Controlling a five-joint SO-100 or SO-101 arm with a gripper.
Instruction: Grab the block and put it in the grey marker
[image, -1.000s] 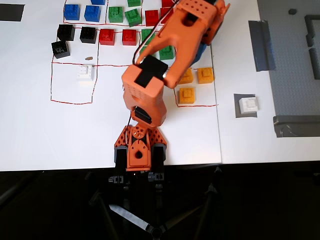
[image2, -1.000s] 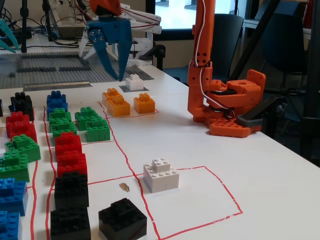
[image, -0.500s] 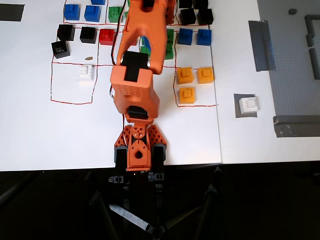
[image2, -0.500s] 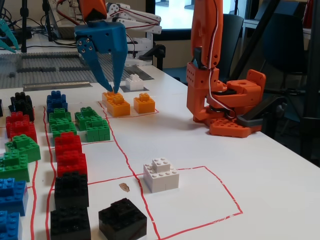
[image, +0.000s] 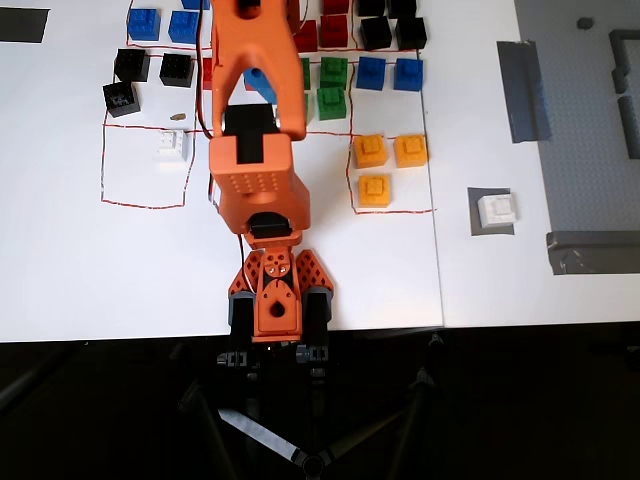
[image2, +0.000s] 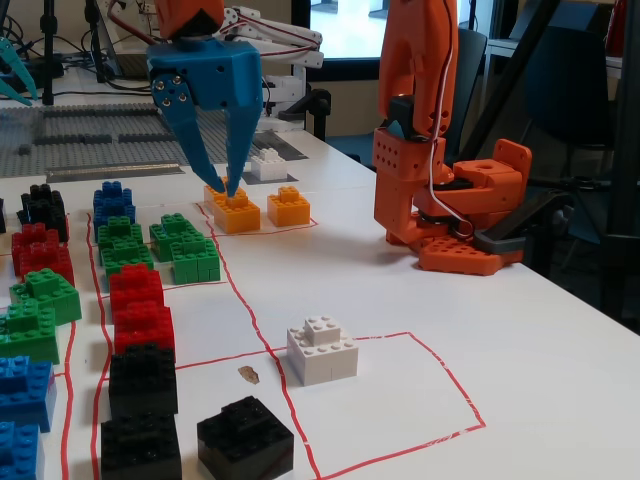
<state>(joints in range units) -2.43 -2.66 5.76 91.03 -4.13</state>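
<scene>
Currently the reach step is being carried out; nothing is being gripped. In the overhead view the block (image: 172, 146) is sitting inside a red-outlined box, at 11 o'clock from the arm base (image: 275, 300). In the fixed view the gripper (image2: 220, 183) is being held shut and empty, over the yellow bricks (image2: 237, 210). The grey marker (image: 473, 222), at 2 o'clock, is being occupied by another white brick (image: 497, 210). Next, the jaws need swinging over to the block and lowering around it.
</scene>
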